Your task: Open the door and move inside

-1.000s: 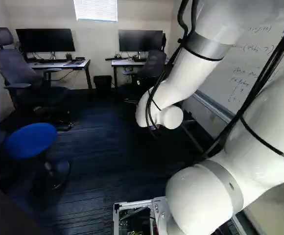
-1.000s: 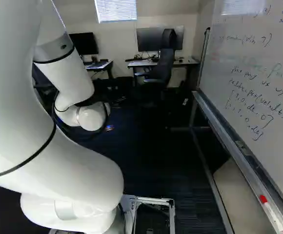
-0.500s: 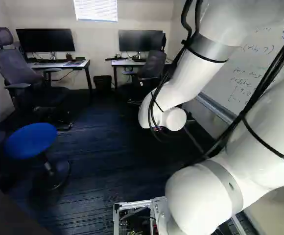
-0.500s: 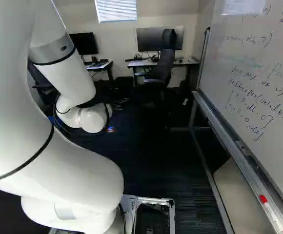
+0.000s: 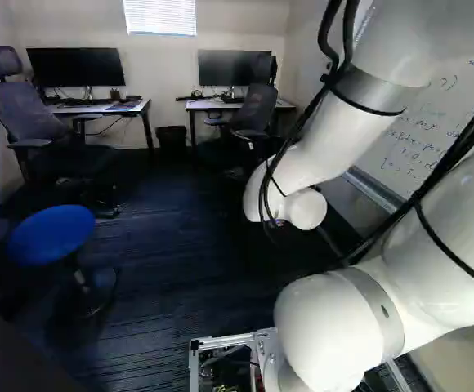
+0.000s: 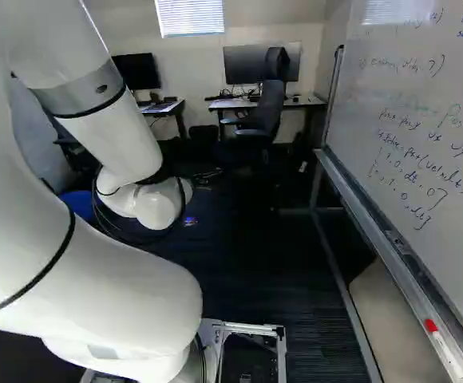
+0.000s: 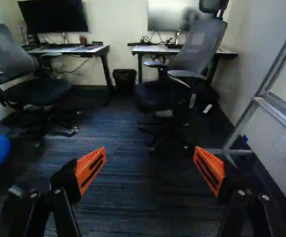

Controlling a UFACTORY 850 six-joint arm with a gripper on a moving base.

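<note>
Claw [image 7: 150, 154]: gaped wide, gripped nothing | hung left of whiteboard [image 6: 411, 152] | faced office chair [image 7: 195, 47] near whiteboard's far end

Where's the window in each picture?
Left base view: window at the top, above the gap between two desks.
Right base view: at the top, above that same gap.
Wrist view: not in it.
Shared landmark: the chair at the desk nearer the whiteboard.

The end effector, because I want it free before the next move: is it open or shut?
Open: in the wrist view the end effector has its orange pads wide apart, gripping nothing between them.
</note>
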